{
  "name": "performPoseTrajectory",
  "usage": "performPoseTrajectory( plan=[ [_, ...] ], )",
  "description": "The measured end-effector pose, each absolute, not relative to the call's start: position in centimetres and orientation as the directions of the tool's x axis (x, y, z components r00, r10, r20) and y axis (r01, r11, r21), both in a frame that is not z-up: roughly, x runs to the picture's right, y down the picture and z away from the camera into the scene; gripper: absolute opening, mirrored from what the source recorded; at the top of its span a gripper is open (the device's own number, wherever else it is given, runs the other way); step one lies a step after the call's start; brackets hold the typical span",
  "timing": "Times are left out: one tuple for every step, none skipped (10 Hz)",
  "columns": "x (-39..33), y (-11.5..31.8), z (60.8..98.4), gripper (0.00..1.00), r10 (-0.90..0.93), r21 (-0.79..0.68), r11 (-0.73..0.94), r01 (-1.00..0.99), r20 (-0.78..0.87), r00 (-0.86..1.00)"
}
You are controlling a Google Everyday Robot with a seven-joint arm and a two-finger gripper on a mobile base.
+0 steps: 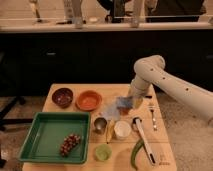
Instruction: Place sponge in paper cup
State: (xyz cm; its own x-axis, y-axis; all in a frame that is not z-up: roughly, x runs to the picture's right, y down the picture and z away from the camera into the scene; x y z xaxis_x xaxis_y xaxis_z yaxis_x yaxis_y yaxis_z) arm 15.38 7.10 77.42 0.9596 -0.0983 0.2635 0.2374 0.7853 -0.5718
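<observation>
The blue-grey sponge hangs in my gripper, which is shut on it a little above the table's middle. The white paper cup stands upright on the wooden table, in front of and below the gripper, apart from the sponge. My white arm reaches in from the right.
A pale blue cloth lies under the sponge's left. A steel cup and a banana stand left of the paper cup, a green cup in front. A green tray with grapes, a brown bowl, an orange bowl, a fork, a white utensil and a green pepper are also on the table.
</observation>
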Motion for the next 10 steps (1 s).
performPoseTrajectory(
  plan=[
    [15.3, 7.1, 77.4, 0.00, -0.099, -0.572, 0.785, 0.239, 0.264, 0.959],
    [15.3, 7.1, 77.4, 0.00, -0.099, -0.572, 0.785, 0.238, 0.264, 0.959],
    [15.3, 7.2, 77.5, 0.00, -0.099, -0.573, 0.784, 0.239, 0.264, 0.959],
    [15.1, 7.8, 77.5, 0.00, -0.103, -0.583, 0.775, 0.245, 0.266, 0.959],
    [14.7, 8.3, 77.5, 0.00, -0.109, -0.588, 0.768, 0.253, 0.270, 0.957],
    [14.3, 8.8, 77.4, 0.00, -0.116, -0.592, 0.761, 0.265, 0.278, 0.954],
    [14.1, 9.3, 77.2, 0.00, -0.124, -0.595, 0.755, 0.276, 0.285, 0.951],
    [13.9, 9.7, 76.9, 0.00, -0.130, -0.597, 0.750, 0.286, 0.291, 0.948],
    [13.8, 10.1, 76.7, 0.00, -0.136, -0.598, 0.746, 0.295, 0.297, 0.945],
    [13.6, 10.6, 76.2, 0.00, -0.143, -0.594, 0.743, 0.307, 0.307, 0.941]
  ],
)
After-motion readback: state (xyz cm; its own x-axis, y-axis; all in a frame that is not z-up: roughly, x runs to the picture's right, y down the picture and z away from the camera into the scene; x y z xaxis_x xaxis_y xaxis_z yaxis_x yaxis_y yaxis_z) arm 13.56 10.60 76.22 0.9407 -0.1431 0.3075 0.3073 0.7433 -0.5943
